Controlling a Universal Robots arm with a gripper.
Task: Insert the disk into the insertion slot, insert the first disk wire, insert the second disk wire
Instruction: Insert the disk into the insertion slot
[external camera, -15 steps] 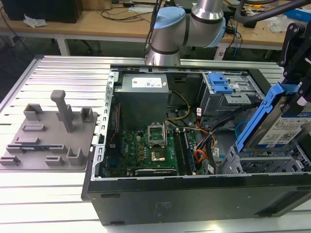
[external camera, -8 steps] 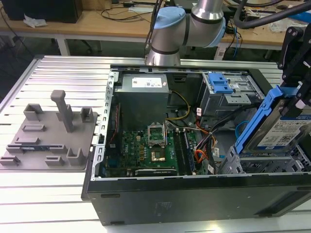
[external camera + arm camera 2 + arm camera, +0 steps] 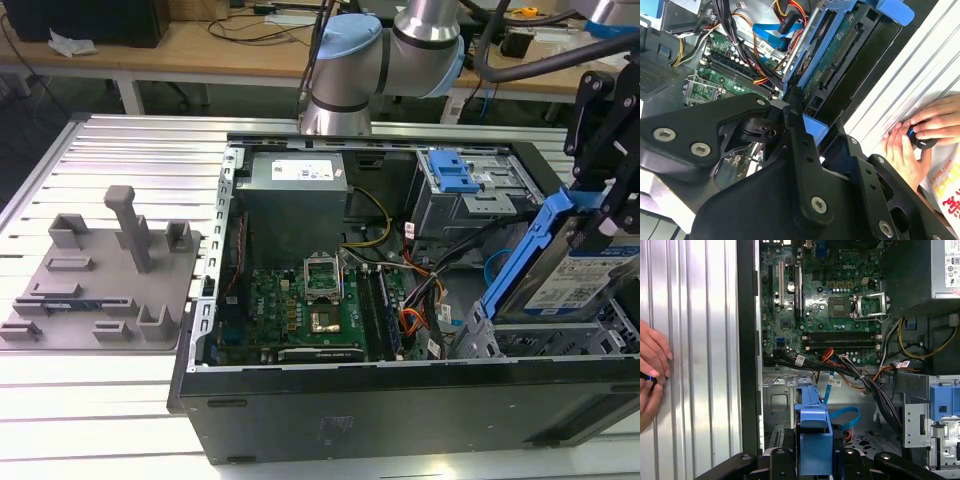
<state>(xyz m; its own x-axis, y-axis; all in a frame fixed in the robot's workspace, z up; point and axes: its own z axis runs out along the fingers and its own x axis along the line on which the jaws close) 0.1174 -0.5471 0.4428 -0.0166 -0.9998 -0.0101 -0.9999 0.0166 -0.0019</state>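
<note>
End effector (image 3: pixel 603 225) clamped on disk (image 3: pixel 580 270). Disk tilted, long axis 1-to-7 o'clock in exterior view, lower end near slot (image 3: pixel 500 338), 7 o'clock of end effector.

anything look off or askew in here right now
The disk stands steeply tilted in the gripper, one end down at the insertion slot, not seated flat. Also odd: a person's hands rest on the ribbed table right beside the open case.
</note>
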